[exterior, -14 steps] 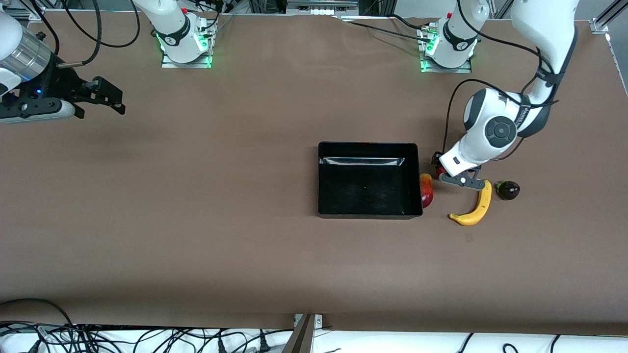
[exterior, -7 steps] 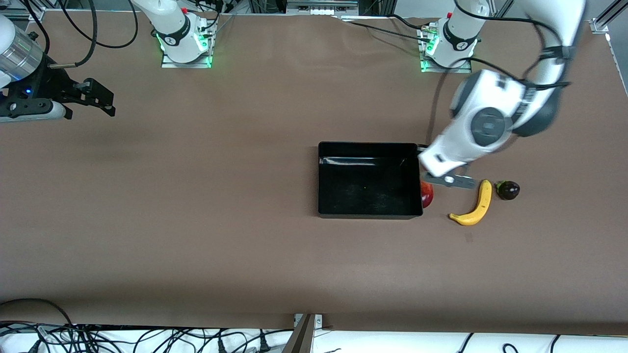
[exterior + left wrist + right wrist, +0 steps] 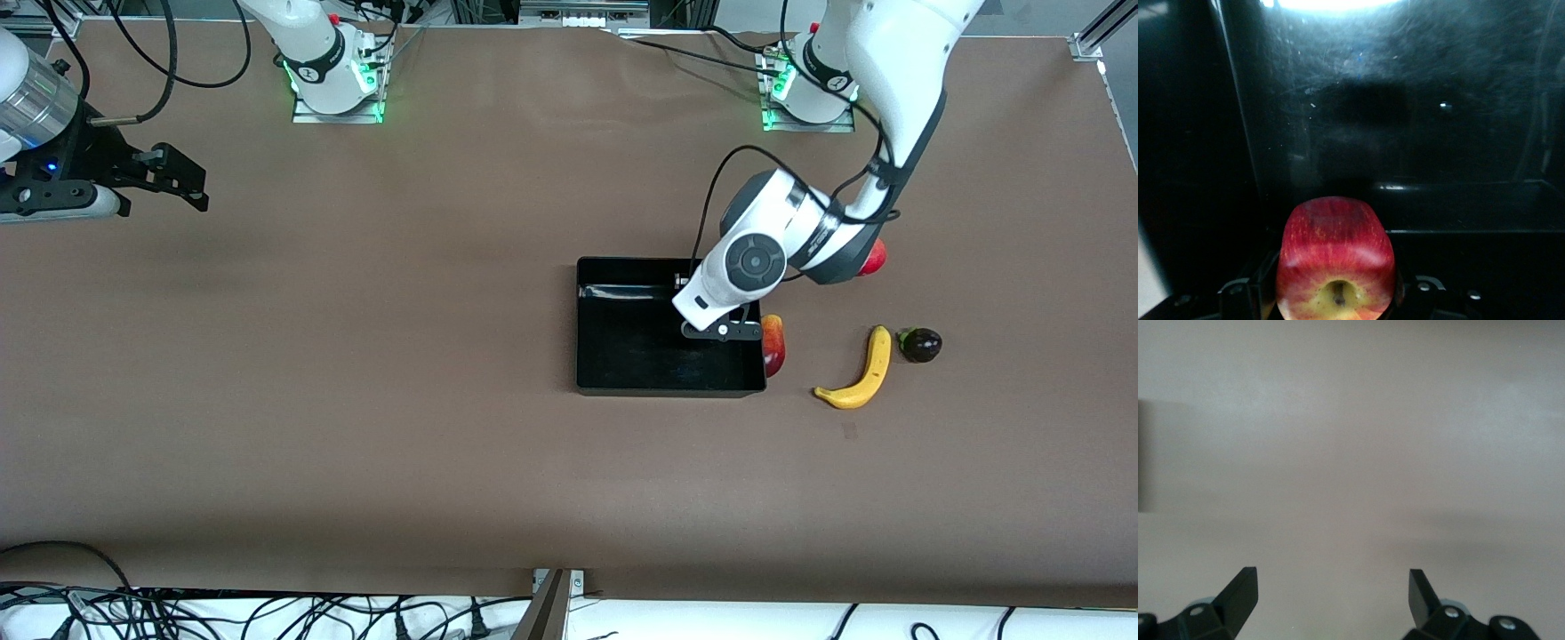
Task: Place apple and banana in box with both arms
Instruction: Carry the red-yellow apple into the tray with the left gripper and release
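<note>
The apple [image 3: 1335,260], red with a yellowish dimpled end, sits in my left gripper [image 3: 1335,297], which is shut on it. The left wrist view shows the glossy black floor of the box [image 3: 1405,120] below the fruit. In the front view my left gripper [image 3: 722,331] hangs over the box [image 3: 667,264], at its end toward the left arm, and the hand hides the apple. The yellow banana [image 3: 858,373] lies on the table beside the box, toward the left arm's end. My right gripper [image 3: 182,178] waits open over bare table at the right arm's end; its fingers [image 3: 1238,593] hold nothing.
A red-orange mango [image 3: 773,347] lies against the box's outer wall toward the left arm's end. A dark purple fruit [image 3: 920,344] sits next to the banana's tip. A red round fruit [image 3: 876,258] peeks out from under the left arm's elbow.
My left arm has swung from the spot beside the banana to over the box, carrying the apple. The right gripper drew back a little toward its end of the table, then stayed.
</note>
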Controlling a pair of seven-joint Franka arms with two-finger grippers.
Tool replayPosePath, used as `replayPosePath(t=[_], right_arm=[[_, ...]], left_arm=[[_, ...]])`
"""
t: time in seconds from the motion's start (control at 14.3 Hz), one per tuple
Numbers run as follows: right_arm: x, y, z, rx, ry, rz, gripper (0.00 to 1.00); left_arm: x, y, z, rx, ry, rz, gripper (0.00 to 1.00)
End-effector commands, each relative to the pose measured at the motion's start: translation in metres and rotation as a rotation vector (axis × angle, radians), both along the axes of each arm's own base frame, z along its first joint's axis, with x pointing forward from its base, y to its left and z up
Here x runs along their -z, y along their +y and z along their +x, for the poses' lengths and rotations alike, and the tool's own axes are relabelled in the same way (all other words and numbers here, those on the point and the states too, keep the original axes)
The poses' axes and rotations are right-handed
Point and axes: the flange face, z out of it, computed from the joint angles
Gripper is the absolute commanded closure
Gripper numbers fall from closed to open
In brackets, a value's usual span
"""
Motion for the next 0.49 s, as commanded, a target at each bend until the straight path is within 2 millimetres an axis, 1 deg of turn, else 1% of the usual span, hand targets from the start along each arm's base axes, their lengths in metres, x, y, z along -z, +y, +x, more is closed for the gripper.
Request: replayPosePath(t=[0.0,0.07,0.14,0.28,0.35,0.42], right_arm=[[-0.005,-0.003,0.003,0.004,0.003,-0.016,0.0],[-0.006,-0.002,0.003,0.003,0.002,-0.016,0.0],[-0.006,-0.001,0.003,0.003,0.002,-0.016,0.0],[-0.006,-0.001,0.002,0.001,0.0,-0.014,0.0],[-0.007,-0.001,0.002,0.003,-0.003,-0.014,0.0],[-0.007,0.0,0.002,0.001,-0.001,-0.013,0.0]], left_arm=[[0.001,-0.002,0.007,-0.011,0.008,0.0,0.57],[0.004,-0.002,0.006,-0.024,0.016,0.0,0.01],[0.004,0.001,0.007,-0.031,0.017,0.002,0.0],[-0.006,-0.001,0.012,-0.033,0.003,-0.002,0.0],[-0.019,0.002,0.019,-0.041,-0.019,-0.007,0.0],[-0.038,0.007,0.027,-0.049,-0.031,0.0,0.0]])
